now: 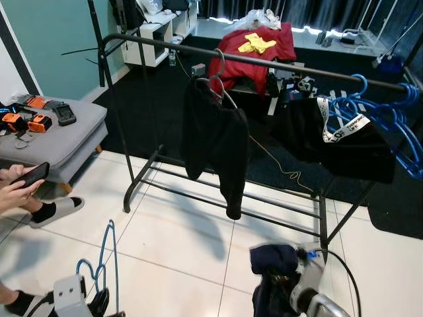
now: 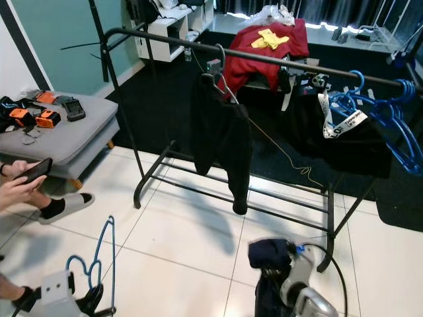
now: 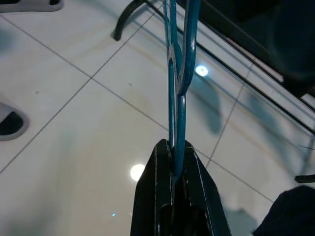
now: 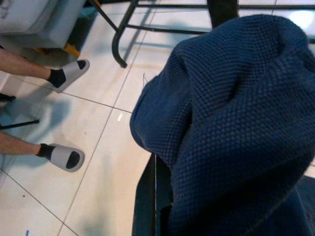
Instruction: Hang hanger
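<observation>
Left gripper (image 3: pixel 175 169) clamps the blue hanger (image 1: pixel 100 264) below the black clothes rack (image 1: pixel 258 63), right gripper (image 4: pixel 165 196) seemingly pinching navy knit (image 4: pixel 231 113).

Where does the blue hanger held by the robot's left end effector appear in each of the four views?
Left eye view: blue hanger at lower left, rising from the left end effector.
Right eye view: lower left again.
Left wrist view: upright at centre, clamped between the black fingers.
Right wrist view: only its tip, at the bottom left edge; a navy knitted garment is in front.
Shared landmark: the black clothes rack, whose curved foot appears by the white floor tiles.
</observation>
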You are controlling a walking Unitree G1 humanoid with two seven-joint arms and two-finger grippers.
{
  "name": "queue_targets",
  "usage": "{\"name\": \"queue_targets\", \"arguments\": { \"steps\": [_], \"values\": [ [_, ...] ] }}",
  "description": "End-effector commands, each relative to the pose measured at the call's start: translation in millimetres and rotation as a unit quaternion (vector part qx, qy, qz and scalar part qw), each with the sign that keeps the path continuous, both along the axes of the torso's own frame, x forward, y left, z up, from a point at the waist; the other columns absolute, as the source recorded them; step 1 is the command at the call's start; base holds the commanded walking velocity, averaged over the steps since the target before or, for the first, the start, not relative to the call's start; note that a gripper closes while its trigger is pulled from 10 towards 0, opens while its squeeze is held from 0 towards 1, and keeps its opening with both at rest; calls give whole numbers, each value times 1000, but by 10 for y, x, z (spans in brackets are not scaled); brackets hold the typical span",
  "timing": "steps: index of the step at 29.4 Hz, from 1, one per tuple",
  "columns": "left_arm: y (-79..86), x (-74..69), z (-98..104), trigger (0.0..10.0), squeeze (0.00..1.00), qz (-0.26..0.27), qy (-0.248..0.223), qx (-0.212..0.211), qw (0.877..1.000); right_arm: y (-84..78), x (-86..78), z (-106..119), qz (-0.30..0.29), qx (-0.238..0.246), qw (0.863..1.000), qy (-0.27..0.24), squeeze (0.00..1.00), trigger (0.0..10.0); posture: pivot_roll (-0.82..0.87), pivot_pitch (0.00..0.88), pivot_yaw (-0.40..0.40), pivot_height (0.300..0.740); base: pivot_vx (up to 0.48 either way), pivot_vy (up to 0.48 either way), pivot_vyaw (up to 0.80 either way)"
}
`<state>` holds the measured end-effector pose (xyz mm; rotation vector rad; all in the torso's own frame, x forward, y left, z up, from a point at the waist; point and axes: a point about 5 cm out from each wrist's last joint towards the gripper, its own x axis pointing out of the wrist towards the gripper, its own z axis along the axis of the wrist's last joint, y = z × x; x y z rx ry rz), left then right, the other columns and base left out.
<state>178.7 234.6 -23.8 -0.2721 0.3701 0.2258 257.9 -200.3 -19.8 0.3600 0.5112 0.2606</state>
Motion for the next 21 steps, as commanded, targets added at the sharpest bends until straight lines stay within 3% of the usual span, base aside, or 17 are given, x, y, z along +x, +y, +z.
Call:
{"name": "queue_targets", "arguments": {
  "steps": [1, 5, 12, 15, 17, 21],
  "values": [
    [24, -25, -49, 10000, 0, 24, 11, -2, 1000, 45, 88, 32, 0, -9, 1000, 10, 0, 10000, 31, 47, -104, 740, 0, 0, 587],
    [64, 53, -55, 10000, 0, 47, 10, -1, 999, 54, 173, 76, -7, -15, 1000, 17, 0, 10000, 12, 39, -102, 740, 0, 0, 587],
    [46, 113, -46, 10000, 0, 27, 12, 1, 1000, 39, 205, 106, -8, -15, 1000, 13, 0, 10000, 8, 37, -84, 740, 0, 0, 587],
    [46, 125, -49, 10000, 0, 5, 16, -4, 1000, -45, 201, 125, -21, -14, 1000, 8, 0, 10000, 2, 37, -70, 740, 0, 0, 587],
    [103, 119, -103, 10000, 0, -10, 39, -60, 997, -168, 196, 153, -33, -13, 999, 6, 0, 10000, -9, 34, -60, 740, 0, 0, 569],
    [94, 146, -121, 10000, 0, -25, 49, -72, 996, -166, 204, 163, -26, -10, 1000, 5, 0, 10000, -7, 35, -59, 740, 0, 0, 569]
  ]
}}
